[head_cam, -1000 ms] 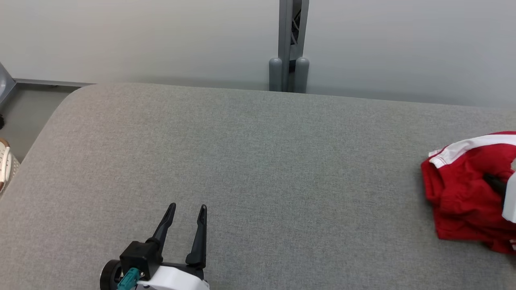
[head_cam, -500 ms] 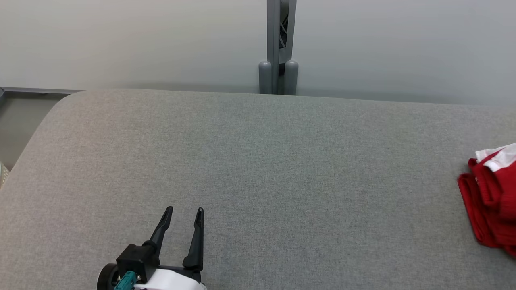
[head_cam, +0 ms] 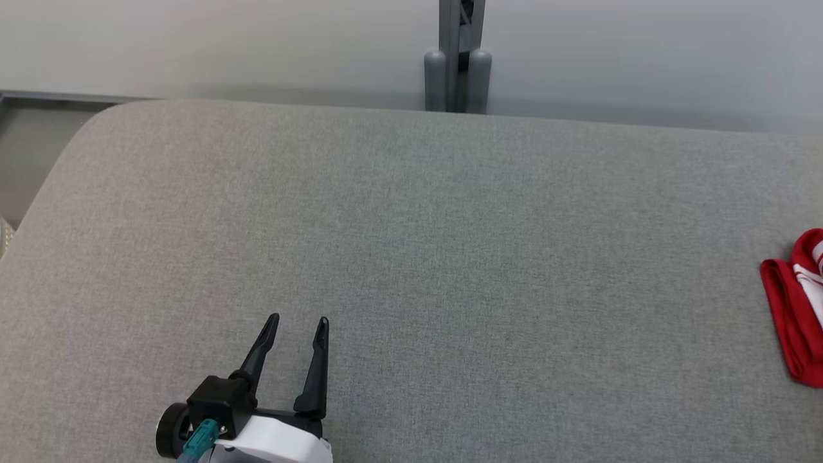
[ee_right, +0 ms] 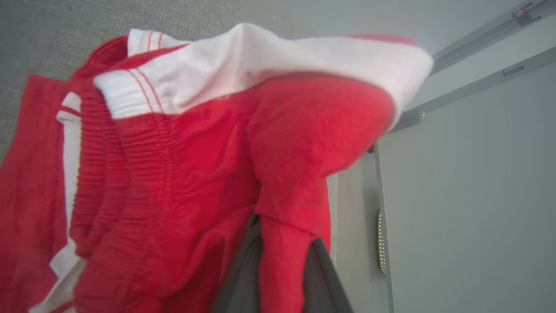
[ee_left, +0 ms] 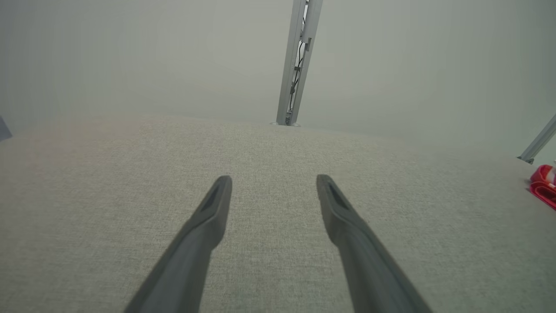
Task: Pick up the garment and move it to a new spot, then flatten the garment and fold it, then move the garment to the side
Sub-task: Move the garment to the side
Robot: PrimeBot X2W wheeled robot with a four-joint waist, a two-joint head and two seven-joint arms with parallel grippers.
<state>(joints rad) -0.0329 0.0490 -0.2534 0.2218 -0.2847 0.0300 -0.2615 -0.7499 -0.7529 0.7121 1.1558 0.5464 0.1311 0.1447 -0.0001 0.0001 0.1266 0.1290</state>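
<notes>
The garment [head_cam: 794,308] is red cloth with white trim, bunched at the right edge of the grey padded table [head_cam: 411,225]. From the left wrist view it is a small red patch [ee_left: 544,184] at the far right. My right gripper [ee_right: 282,234] is shut on the garment [ee_right: 182,174]: a red fold runs between its two dark fingers [ee_right: 236,278], and the rest lies in front, on the table. Well to the left of the garment, my left gripper [head_cam: 298,319] sits open and holds nothing, its fingers [ee_left: 208,217] just above the table.
A grey metal post [head_cam: 456,58] stands behind the table's far edge against a pale wall. The table's rounded left corner [head_cam: 96,122] drops to the floor. A metal frame and panel [ee_right: 456,174] lie just beyond the garment on the right.
The garment has moved right, and less of it shows at the head view's edge. The head camera has shifted a little. The left gripper stays open in place.
</notes>
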